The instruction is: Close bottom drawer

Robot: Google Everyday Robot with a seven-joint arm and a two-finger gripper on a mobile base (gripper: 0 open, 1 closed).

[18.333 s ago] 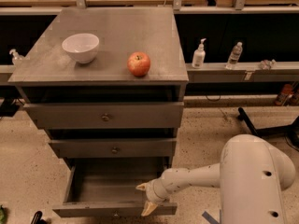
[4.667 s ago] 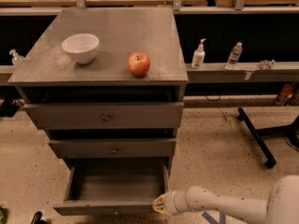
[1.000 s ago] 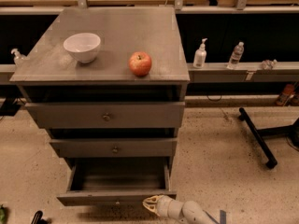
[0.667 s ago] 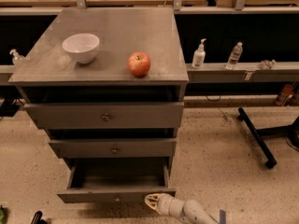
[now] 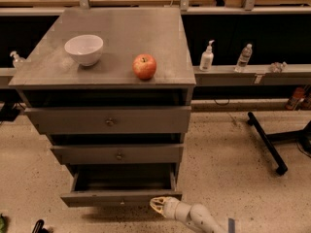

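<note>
The bottom drawer of the grey three-drawer cabinet stands partly pulled out, its inside dark and bare, with a slim front panel and a small centre knob. My gripper is low at the frame's bottom, its pale tip against the right end of the drawer's front panel. The white arm runs from it down and right out of view.
A white bowl and a red apple sit on the cabinet top. The top drawer and middle drawer are above. Bottles stand on a shelf at right. A black stand leg lies on the speckled floor.
The bottom drawer has slid further in towards the cabinet, with my gripper staying pressed on its front right end.
</note>
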